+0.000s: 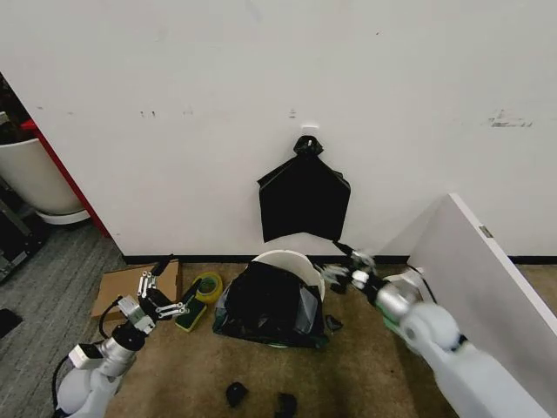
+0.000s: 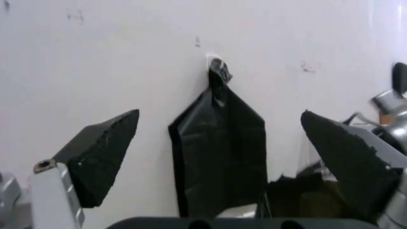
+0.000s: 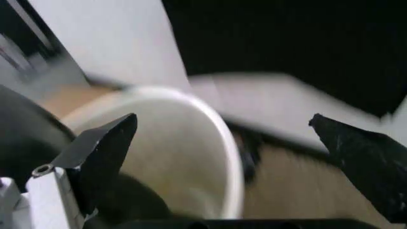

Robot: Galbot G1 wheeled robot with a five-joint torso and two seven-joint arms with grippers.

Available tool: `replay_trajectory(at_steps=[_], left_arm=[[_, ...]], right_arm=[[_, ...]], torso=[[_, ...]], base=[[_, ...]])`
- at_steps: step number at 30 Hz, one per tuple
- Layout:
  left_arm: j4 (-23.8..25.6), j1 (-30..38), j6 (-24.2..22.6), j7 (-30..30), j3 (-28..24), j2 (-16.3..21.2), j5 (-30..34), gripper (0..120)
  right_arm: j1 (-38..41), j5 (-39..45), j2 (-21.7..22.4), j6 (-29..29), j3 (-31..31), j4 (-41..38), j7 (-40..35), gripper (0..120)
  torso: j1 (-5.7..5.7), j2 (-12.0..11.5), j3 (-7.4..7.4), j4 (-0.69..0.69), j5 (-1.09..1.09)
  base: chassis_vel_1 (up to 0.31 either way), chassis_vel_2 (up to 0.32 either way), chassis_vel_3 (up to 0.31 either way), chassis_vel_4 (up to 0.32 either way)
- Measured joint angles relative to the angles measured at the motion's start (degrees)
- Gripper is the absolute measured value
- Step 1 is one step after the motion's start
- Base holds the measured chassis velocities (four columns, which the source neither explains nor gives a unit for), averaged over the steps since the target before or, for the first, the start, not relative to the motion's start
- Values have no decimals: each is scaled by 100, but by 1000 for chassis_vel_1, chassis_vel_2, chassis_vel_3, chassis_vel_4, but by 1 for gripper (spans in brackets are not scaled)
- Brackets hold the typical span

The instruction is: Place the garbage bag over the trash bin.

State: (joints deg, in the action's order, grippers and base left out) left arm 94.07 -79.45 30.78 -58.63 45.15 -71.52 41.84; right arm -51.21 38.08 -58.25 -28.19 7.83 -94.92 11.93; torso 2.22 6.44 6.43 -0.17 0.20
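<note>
Garbage bag [image 1: 261,305] is draped over the front and left side of the trash bin [image 1: 300,261] on the brown floor by the wall; the bin's far rim is left bare. Right gripper [image 1: 345,266] is held just beside that rim on the right, fingers spread wide, nothing gripped. Left gripper [image 1: 161,296] hangs well to the left, above a flattened cardboard piece [image 1: 122,286], fingers also spread, empty. A flat knotted black bag [image 1: 303,202] is hung on the wall above the bin.

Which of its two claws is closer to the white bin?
The right. The right gripper, open, is right beside the bin rim, near the wall. The left gripper, also open, hangs well off to the bin's left, past the tape roll.
</note>
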Motion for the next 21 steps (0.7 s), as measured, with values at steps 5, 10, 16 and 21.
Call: replay_trajectory(at_steps=[5,10,16,21], left_arm=[[18,-64,78,1,133,-16,-25,100],[-83,-61,131,1,174,-20,-43,100],[-200,-55,243,32,187,-37,-169,100],[-270,-61,302,32,192,-54,-201,100]], right_arm=[[1025,-716,-317,-794,-378,772,385,100],[1555,-1333,-602,-1148,-611,1395,680,100],[1914,-2117,-958,-1273,-962,2206,862,96],[1938,-2186,-1016,-1233,-1091,2306,871,80]], torso=[[0,0,0,4,-2],[0,0,0,3,-3],[0,0,-1,2,-1],[0,0,-1,2,-1]], base=[[0,0,0,0],[0,0,0,0],[0,0,0,0],[0,0,0,0]])
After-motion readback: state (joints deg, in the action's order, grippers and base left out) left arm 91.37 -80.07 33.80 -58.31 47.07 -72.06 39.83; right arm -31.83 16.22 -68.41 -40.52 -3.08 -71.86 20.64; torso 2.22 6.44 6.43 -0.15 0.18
